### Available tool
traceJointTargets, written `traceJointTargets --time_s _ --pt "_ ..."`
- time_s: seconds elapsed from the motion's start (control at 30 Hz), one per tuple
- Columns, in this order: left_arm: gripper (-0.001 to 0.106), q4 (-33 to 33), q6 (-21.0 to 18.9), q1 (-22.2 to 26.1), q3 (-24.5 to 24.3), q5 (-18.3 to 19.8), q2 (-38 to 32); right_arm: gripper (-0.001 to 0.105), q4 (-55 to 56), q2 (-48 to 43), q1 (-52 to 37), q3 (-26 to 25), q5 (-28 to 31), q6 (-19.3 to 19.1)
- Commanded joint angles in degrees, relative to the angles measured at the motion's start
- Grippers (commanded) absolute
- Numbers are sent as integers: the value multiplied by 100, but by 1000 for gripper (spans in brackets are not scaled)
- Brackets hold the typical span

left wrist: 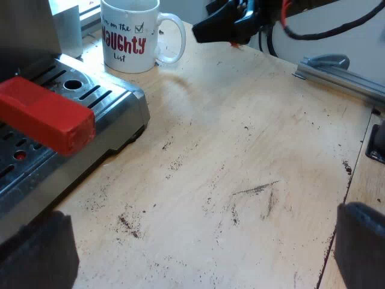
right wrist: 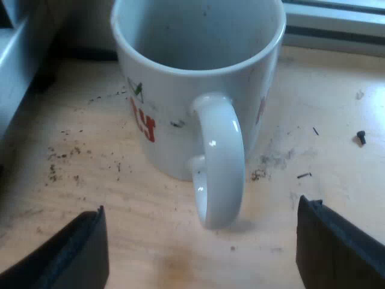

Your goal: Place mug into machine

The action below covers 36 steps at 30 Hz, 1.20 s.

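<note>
Jaws on both arms gape, the right pair facing the handle [right wrist: 219,162] of the "NAUGHTY list" mug [left wrist: 129,45].

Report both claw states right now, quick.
Left claw: open, holding nothing, above the table.
Right claw: open, empty, facing the handle of the mug, not touching it.

A white mug [right wrist: 174,96] stands upright and empty on a pale wooden table [right wrist: 328,96], its handle [right wrist: 219,162] turned toward the right gripper [right wrist: 198,214]. The gripper's two black fingers [right wrist: 78,253] are spread wide, one on either side of the handle, touching neither it nor the mug. Red lettering [right wrist: 144,123] marks the mug's side. Dark specks [right wrist: 63,162] dot the wood around its base.
</note>
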Motion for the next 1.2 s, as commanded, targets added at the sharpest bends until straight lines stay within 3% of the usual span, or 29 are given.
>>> traceJointTargets --time_s 0.03,0.5,1.0,1.1,1.17,1.2 --pt "89 -98 -23 -23 -10 92 8 67 -591 439 13 -38 -7 -71" --pt "89 -98 -23 -23 -10 92 8 64 -1694 1618 13 -38 -70 -71" --pt "89 -98 -23 -23 -10 92 8 61 -2067 2661 13 -562 -274 -71" --pt "89 -98 -23 -23 -10 92 8 38 -2067 2661 13 -559 -274 -71" --pt "89 -98 -23 -23 -10 92 8 13 -2067 2661 13 -559 -274 -71" --pt "89 -98 -23 -23 -10 92 8 5 -2067 2661 13 -559 -274 -71"
